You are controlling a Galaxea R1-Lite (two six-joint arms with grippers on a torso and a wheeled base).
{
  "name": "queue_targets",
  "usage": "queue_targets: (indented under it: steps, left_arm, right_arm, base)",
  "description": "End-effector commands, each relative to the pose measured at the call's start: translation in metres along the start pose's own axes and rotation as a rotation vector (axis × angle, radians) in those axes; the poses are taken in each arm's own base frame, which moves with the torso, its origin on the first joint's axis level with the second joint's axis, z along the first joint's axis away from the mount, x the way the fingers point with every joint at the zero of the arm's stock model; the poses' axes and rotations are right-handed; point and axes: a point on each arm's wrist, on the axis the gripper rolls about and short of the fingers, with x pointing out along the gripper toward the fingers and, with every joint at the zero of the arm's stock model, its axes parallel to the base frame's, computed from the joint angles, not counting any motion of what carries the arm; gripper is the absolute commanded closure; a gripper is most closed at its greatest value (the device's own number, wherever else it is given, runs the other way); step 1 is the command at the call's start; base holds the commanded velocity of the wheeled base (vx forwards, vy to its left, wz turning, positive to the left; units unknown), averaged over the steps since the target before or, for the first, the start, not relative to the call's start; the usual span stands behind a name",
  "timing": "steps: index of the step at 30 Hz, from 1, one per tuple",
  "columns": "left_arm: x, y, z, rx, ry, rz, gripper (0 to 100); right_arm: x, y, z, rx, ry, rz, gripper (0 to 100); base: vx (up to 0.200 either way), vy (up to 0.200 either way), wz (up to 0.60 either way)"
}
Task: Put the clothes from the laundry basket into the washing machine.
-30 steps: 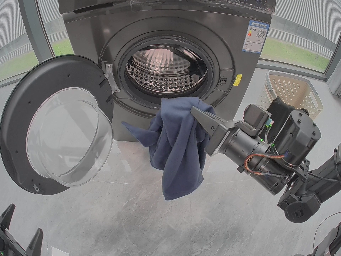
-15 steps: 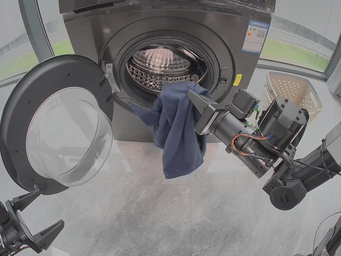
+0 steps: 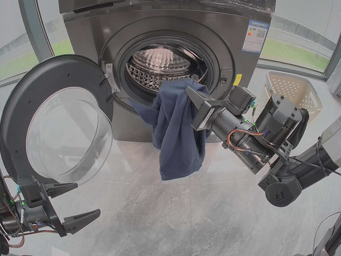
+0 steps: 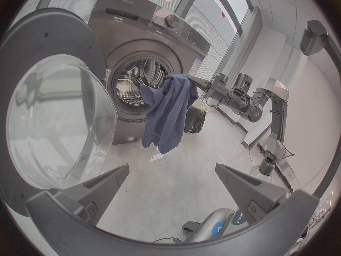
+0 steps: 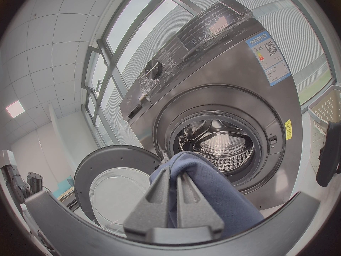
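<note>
— Navy cloth: where, in the head view?
— The navy shirt (image 3: 177,125) hangs at the drum mouth's (image 3: 163,68) six o'clock, pinched in the right jaws. The laundry basket (image 3: 295,88) sits at the washing machine's (image 3: 88,29) four o'clock.
— Left wrist view?
— The left jaws are spread wide above the floor (image 4: 170,192), with the open door (image 4: 53,107) at ten o'clock.
— Right wrist view?
— The right jaws are clamped on the shirt, with the drum mouth between one and two.

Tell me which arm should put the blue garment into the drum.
Right: the right tool grips the blue garment at the drum mouth; the left tool hangs open, low near the door.
</note>
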Motion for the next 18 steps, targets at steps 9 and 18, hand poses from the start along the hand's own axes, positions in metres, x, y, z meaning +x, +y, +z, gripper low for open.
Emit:
queue_targets:
  steps: [9,18]
  left_arm:
    - [0.037,0.009,-0.003,-0.059,0.120,-0.048,0]
    - [0.076,0.008,0.005,-0.063,0.178,-0.123,0]
  right_arm:
    - [0.010,-0.026,0.028,-0.033,-0.092,-0.076,100]
    - [0.006,-0.008,0.011,-0.015,-0.044,-0.028,100]
  base:
    - [0.000,0.000,0.00]
    - [0.000,0.000,0.00]
